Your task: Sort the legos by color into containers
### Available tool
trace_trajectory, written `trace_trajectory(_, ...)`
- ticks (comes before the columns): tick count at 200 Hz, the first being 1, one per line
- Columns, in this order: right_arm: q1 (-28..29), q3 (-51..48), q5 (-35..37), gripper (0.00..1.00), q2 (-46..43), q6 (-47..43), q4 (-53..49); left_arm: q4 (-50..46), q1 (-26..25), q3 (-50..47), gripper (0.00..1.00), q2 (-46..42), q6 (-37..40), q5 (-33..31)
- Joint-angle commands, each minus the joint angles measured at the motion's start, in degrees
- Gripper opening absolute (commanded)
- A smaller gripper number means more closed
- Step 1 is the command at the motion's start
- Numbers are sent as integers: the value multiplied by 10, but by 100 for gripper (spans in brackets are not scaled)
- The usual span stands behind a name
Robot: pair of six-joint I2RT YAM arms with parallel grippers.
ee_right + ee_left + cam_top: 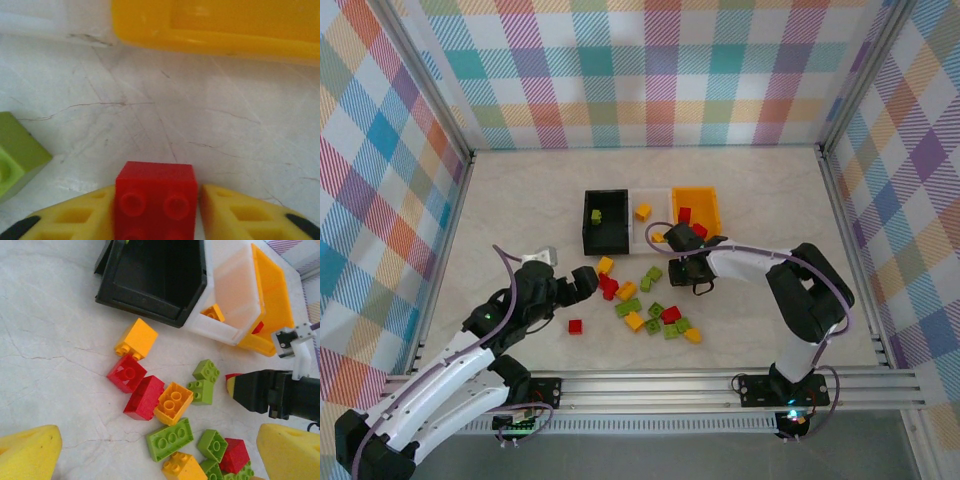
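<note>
**A:** Right claw [687, 258], what's it got?

**B:** A red brick [155, 197], pinched between the yellow pads [70, 220], just at 6 o'clock of the orange bin [705, 197]. Whether it's off the table, I can't tell.

**A:** And the left claw [586, 281]?

**B:** Jaws spread wide, gripping nothing, at 9 o'clock of the loose pile [650, 300], which is a mix of red, green and yellow-orange.

**A:** The bins?

**B:** A row at 12 o'clock of the pile, with the black bin [587, 222], then the white bin [660, 198], then orange. There's a green brick [596, 214] in black, two yellow-orange bricks [642, 211] in white and two red ones [684, 214] in orange.

**A:** Any stragglers?

**B:** A lone red [575, 326] at 8 o'clock of the pile
</note>
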Motion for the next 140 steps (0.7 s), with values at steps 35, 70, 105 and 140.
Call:
trace_trajectory(35, 1, -3, 23, 31, -98, -18, 10, -2, -1, -1, 100, 16, -4, -10)
trace_trajectory(70, -59, 57, 21, 31, -129, -41, -17, -13, -1, 7, 100, 35, 1, -11)
trace_trajectory(105, -112, 154, 20, 32, -49, -50, -41, -29, -1, 13, 100, 41, -6, -20)
trace_trajectory(140, -135, 262, 32, 35, 53, -54, -77, -45, -1, 19, 100, 43, -8, -27)
